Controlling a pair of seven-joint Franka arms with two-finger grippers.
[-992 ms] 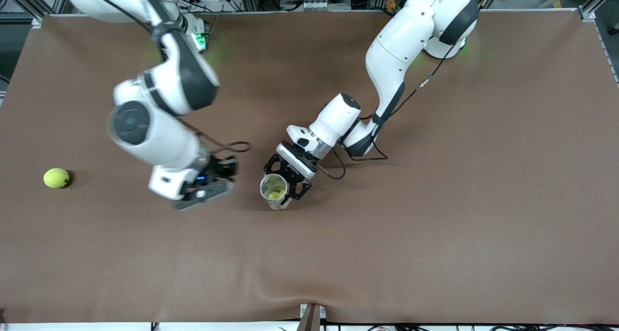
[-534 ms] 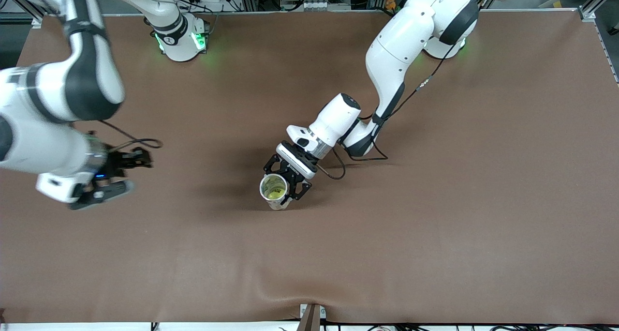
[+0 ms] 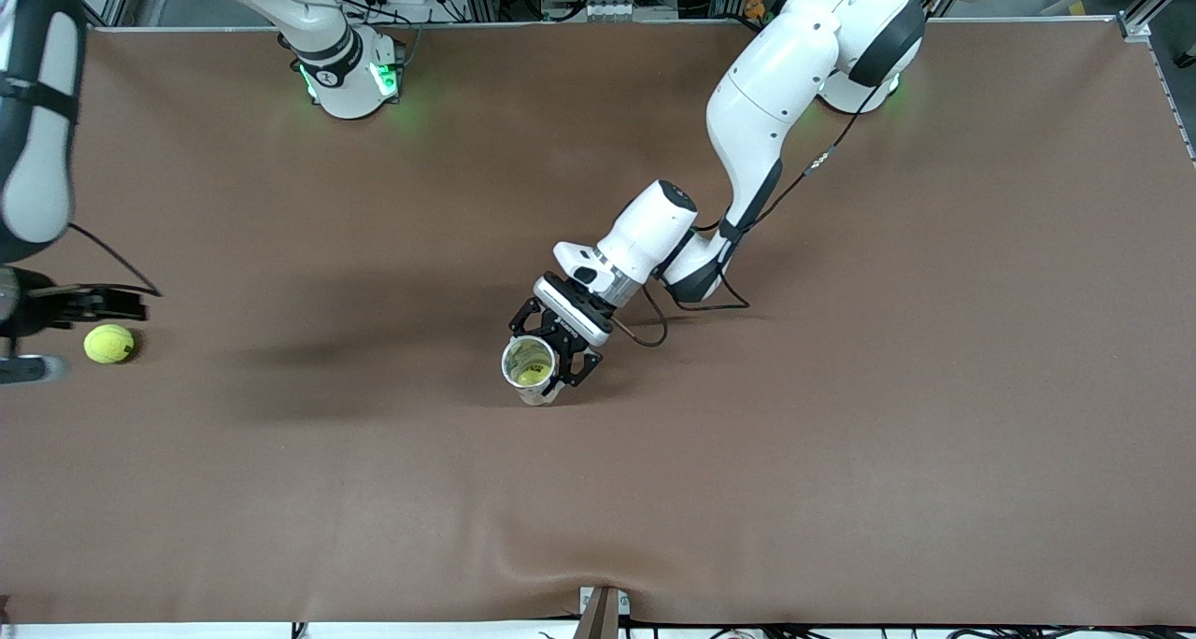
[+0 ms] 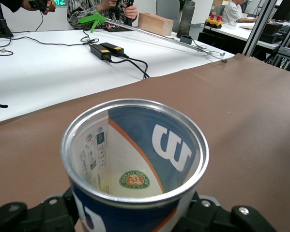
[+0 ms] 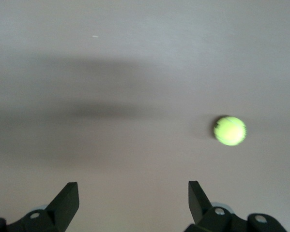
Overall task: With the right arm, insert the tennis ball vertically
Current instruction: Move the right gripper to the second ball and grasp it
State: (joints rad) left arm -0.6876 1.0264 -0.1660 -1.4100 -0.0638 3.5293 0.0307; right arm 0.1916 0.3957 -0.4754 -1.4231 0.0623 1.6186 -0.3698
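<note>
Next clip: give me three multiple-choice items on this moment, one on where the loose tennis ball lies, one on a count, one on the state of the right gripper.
1. Where is the loose tennis ball?
A. inside the can
B. on the table at the right arm's end
C. in the left gripper

2. How many tennis balls show in all?
A. one
B. two
C. four

3. How do the right gripper's fingers stand?
A. open and empty
B. shut on the ball
C. shut on the can

Answers:
1 B: the ball sits on the brown table by the right gripper, apart from the can.
2 B: one lies loose, and another ball sits in the can that the left gripper holds.
3 A: the right wrist view shows spread fingers with nothing between them.
</note>
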